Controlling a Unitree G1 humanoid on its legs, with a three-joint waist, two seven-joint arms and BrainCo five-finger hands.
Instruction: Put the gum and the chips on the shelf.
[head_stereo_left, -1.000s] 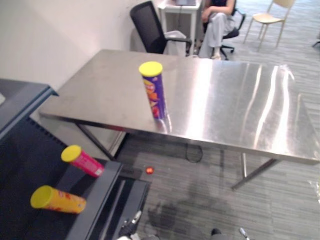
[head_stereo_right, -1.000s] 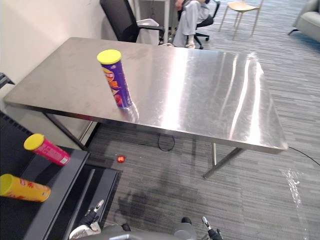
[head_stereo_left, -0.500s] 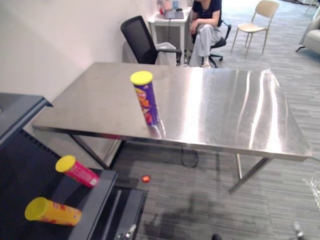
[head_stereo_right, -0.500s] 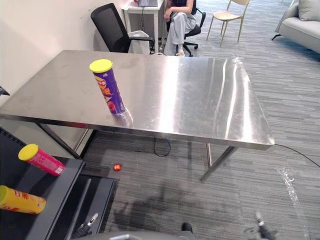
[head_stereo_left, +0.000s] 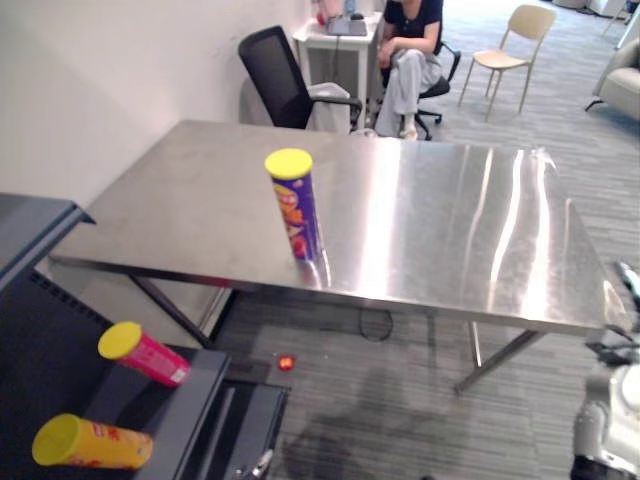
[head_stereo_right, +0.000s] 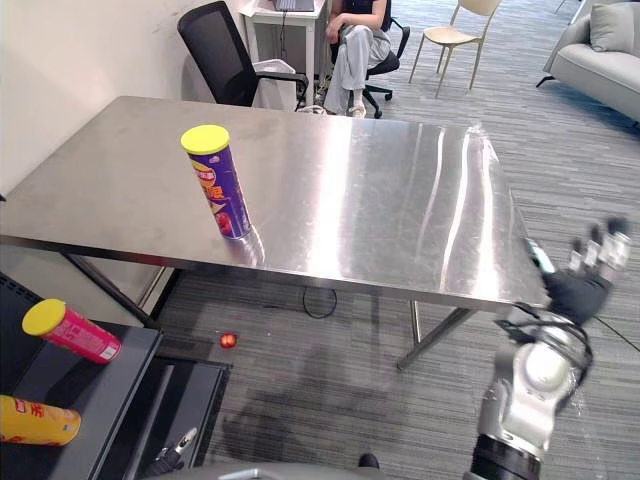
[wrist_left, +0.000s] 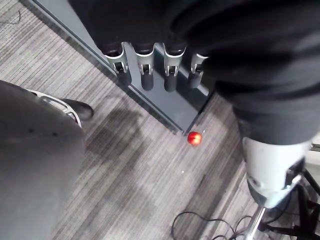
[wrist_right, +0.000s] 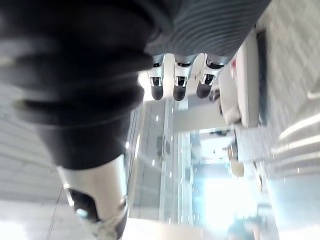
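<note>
A purple chips can (head_stereo_left: 296, 205) with a yellow lid stands upright on the steel table (head_stereo_left: 440, 230), near its front edge. The dark shelf (head_stereo_left: 196, 392) is at the lower left, with a pink can (head_stereo_left: 143, 353) and a yellow can (head_stereo_left: 88, 445) standing on it. A small red object (head_stereo_left: 286, 362) lies on the carpet beside the shelf's base, also seen as a red object (wrist_left: 194, 137) past my left hand (wrist_left: 150, 70), which hangs low with straight fingers and holds nothing. My right hand (head_stereo_right: 587, 272) is raised off the table's front right corner, fingers spread, empty.
A black office chair (head_stereo_left: 278, 62) stands behind the table's far edge. A person (head_stereo_left: 412, 50) sits at a white desk beyond it. A beige chair (head_stereo_left: 510, 45) and a sofa (head_stereo_right: 600, 45) stand further right. Grey carpet lies in front of the table.
My right arm has come up into view at the right, with the hand raised by the table's corner. The camera has shifted a little; the cans have not moved.
</note>
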